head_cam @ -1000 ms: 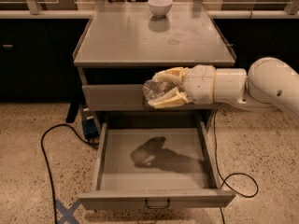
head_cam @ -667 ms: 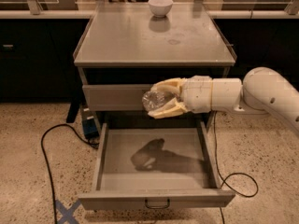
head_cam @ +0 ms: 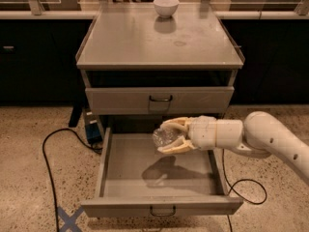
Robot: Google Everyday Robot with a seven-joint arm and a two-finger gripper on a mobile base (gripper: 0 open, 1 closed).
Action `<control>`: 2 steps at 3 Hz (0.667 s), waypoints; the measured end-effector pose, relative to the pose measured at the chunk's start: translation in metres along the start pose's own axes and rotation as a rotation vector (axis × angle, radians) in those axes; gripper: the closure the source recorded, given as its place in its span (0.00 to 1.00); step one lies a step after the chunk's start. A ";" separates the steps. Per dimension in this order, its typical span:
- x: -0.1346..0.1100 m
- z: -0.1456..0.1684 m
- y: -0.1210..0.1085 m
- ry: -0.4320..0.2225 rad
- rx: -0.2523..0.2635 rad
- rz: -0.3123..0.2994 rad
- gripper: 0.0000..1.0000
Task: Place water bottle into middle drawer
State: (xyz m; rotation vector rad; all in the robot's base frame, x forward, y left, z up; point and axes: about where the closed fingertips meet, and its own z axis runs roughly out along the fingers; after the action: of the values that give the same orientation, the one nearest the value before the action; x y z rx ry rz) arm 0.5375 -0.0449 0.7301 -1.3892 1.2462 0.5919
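Note:
The water bottle [head_cam: 163, 136] is a small clear plastic bottle lying sideways in my gripper [head_cam: 173, 136], which is shut on it. The arm reaches in from the right. The gripper holds the bottle in the air above the open middle drawer [head_cam: 125, 178], over the back part of its grey tray floor. The bottle and gripper cast a dark shadow on the drawer floor. The drawer's front panel with its small dark handle [head_cam: 161, 210] is pulled toward the camera.
A white round bowl [head_cam: 165, 6] stands at the back of the cabinet top [head_cam: 120, 42]. The top drawer [head_cam: 116, 100] above is closed. A black cable [head_cam: 48, 168] lies on the speckled floor at left, another cable [head_cam: 248, 190] at right.
The gripper with the bottle has moved down and a little right, from level with the top drawer front to just above the open drawer's floor.

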 end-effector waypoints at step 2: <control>0.085 0.012 0.043 0.203 0.029 0.095 1.00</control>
State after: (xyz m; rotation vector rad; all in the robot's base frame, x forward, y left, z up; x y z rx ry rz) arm 0.5291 -0.0549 0.6350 -1.3981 1.4841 0.5040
